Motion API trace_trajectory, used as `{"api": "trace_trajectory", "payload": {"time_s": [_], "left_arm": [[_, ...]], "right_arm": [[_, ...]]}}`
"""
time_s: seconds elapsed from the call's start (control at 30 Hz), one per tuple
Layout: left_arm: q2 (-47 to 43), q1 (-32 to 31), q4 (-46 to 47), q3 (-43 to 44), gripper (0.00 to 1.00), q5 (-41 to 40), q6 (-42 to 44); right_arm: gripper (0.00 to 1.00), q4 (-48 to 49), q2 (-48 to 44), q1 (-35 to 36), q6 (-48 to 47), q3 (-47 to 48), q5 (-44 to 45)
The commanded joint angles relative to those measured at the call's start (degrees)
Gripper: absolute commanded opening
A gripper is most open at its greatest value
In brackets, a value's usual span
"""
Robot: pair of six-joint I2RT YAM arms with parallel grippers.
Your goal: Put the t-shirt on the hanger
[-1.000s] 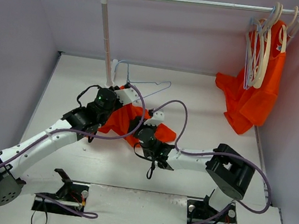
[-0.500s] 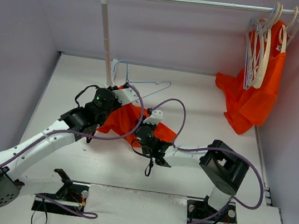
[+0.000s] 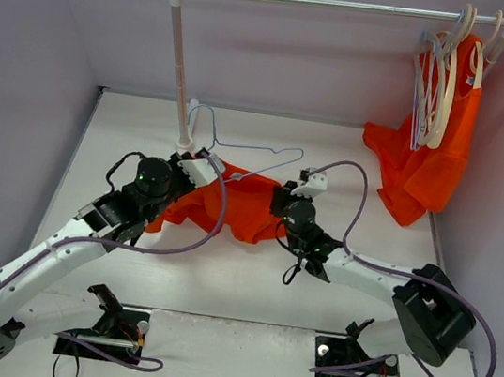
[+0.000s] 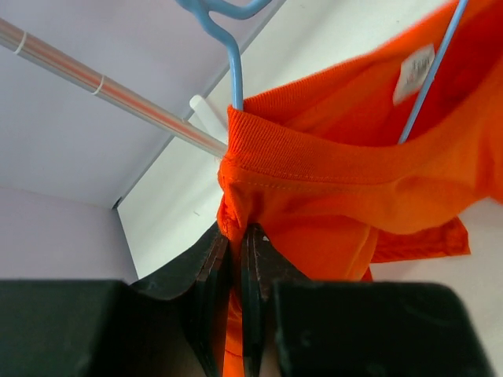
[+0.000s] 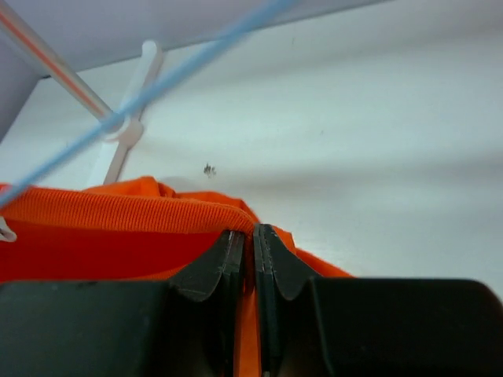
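Observation:
An orange t-shirt [image 3: 235,207] is held up in folds between my two grippers at the table's middle. My left gripper [image 3: 210,167] is shut on the left side of its ribbed collar [image 4: 314,153]. My right gripper [image 3: 280,200] is shut on the collar's right end [image 5: 157,212]. The pale blue wire hanger [image 3: 266,157] lies just behind the shirt, its hook [image 3: 199,110] beside the rack pole. In the left wrist view the hanger's wire [image 4: 434,75] runs down inside the neck opening, past a white label [image 4: 414,71]. The right wrist view shows the hanger's wire [image 5: 157,88] passing above the collar.
A white clothes rack stands at the back, its pole [image 3: 181,64] rising just behind the left gripper and its rail [image 3: 336,6] running across the top. At the rail's right end, several cream hangers [image 3: 451,76] carry another orange shirt [image 3: 427,158]. Purple cables loop over both arms.
My right gripper has shut on the collar and moved right, pulling the bunched shirt out wide. The left arm drew back left a little, still gripping. The hanger's right end shifted right.

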Motion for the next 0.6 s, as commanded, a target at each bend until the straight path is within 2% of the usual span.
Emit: {"api": "trace_trajectory", "payload": {"time_s": [0.0,0.07,0.23,0.57], "left_arm": [[-5.35,-0.06,5.70,-1.66,0.00,3.56,3.16],[-8.16,-0.06,7.37,-4.21,0.00,4.61,4.04],[-12.74,-0.06,10.00,-9.74,0.00,5.93,5.27],[-14.58,0.02,12.55,-13.36,0.00,3.21,10.02]], "right_arm": [[0.00,1.69,-6.65,-4.89,-4.31,-0.68,-6.66],[0.00,0.89,-8.42,-8.85,-5.54,-1.21,-11.73],[0.00,-3.15,-14.05,-15.53,-6.86,-2.18,-16.95],[0.00,-10.35,-18.27,-20.72,-12.22,-0.16,-26.18]]}}
